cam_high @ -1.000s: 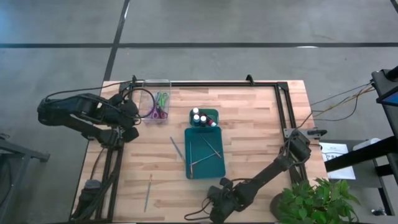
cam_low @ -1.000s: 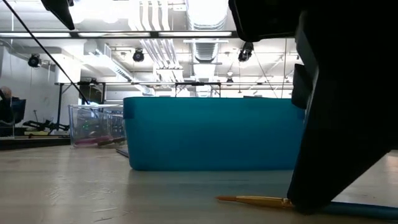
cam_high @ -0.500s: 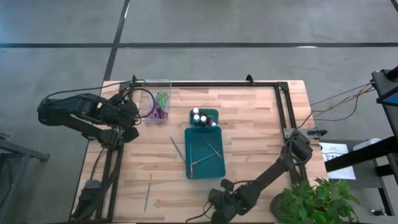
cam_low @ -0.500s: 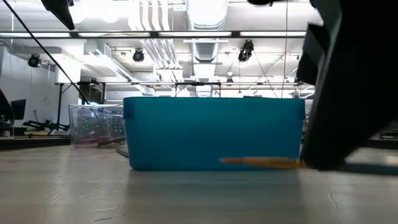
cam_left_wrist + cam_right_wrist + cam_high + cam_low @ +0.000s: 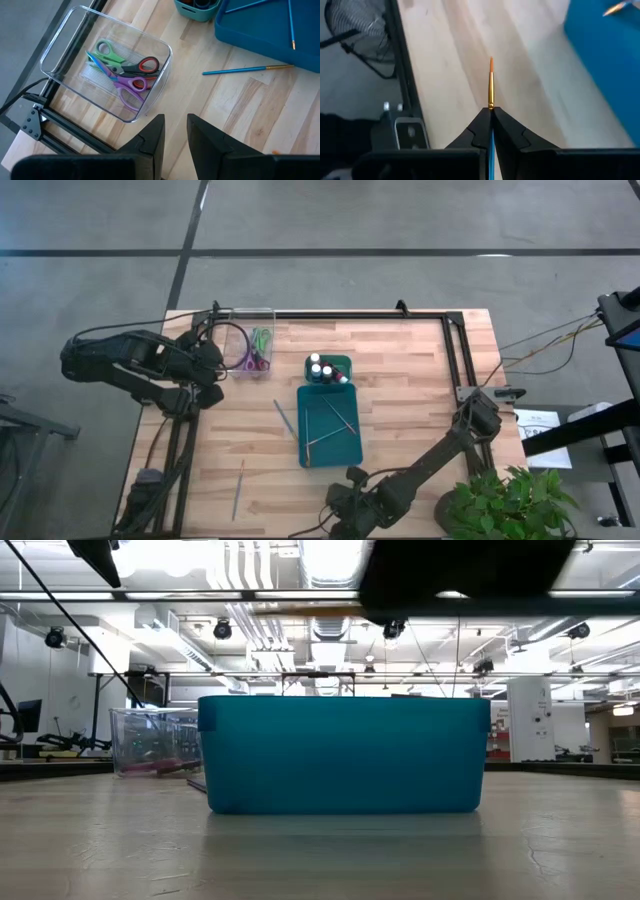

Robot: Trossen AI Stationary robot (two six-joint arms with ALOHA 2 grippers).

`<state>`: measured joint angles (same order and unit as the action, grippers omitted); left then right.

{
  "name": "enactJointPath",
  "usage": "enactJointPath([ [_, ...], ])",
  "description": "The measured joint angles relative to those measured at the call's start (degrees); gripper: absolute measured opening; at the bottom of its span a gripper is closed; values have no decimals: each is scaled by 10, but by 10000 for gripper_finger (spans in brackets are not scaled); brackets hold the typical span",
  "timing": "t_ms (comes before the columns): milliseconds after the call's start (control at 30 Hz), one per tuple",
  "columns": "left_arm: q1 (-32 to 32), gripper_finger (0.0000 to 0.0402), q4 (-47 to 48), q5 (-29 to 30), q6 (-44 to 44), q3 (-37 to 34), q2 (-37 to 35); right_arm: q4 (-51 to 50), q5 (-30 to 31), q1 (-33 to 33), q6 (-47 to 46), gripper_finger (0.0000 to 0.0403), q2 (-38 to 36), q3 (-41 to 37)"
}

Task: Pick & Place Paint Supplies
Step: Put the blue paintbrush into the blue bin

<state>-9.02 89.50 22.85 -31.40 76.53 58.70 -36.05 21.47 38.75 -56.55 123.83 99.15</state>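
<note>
My right gripper (image 5: 347, 505) hangs over the table's near edge, in front of the teal tray (image 5: 303, 430), and is shut on a thin blue brush (image 5: 491, 82). In the low view it is a dark mass (image 5: 460, 568) at the top, and the brush (image 5: 310, 609) shows level, high above the wood. My left gripper (image 5: 175, 135) is open over bare wood beside the clear box (image 5: 107, 75), which holds green, purple and red scissors (image 5: 125, 75). Paint bottles (image 5: 322, 370) stand in a small teal cup at the tray's far end. Brushes (image 5: 335, 420) lie in the tray. My right gripper pinches the brush by its blue handle (image 5: 491, 136), just behind the gold ferrule (image 5: 490, 102). The brush runs along the fingers (image 5: 470, 140), and its ferrule and orange tip stick out past them. It is lifted clear of the table and lies about level.
One blue brush (image 5: 284, 418) lies on the wood left of the tray, another (image 5: 238, 488) near the table's near left corner. A black frame (image 5: 455, 350) runs along the far and right edges. A potted plant (image 5: 500, 505) stands by the near right corner.
My right gripper has risen from the table with the brush, shifting slightly toward the table's left. The brush, lying on the wood a second ago, is now lifted clear, well above the tray's rim in the low view.
</note>
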Motion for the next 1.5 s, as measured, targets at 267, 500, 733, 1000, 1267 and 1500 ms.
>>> enactJointPath([
  [267,0,88,-1,0,-2,0,0,-51,45,-40,36,10,-1,60],
  [500,0,88,-1,0,-2,0,0,-93,71,-92,90,10,-5,122],
  [733,0,88,-1,0,-2,0,0,-163,66,-142,116,10,-5,132],
  [1000,0,88,-1,0,-2,0,0,-154,36,-191,172,10,-5,88],
  [1267,0,88,-3,-5,-6,0,0,-82,1,-228,201,10,-29,18],
  [1500,0,88,-5,-5,-6,0,0,-49,-31,-232,199,10,-35,-24],
])
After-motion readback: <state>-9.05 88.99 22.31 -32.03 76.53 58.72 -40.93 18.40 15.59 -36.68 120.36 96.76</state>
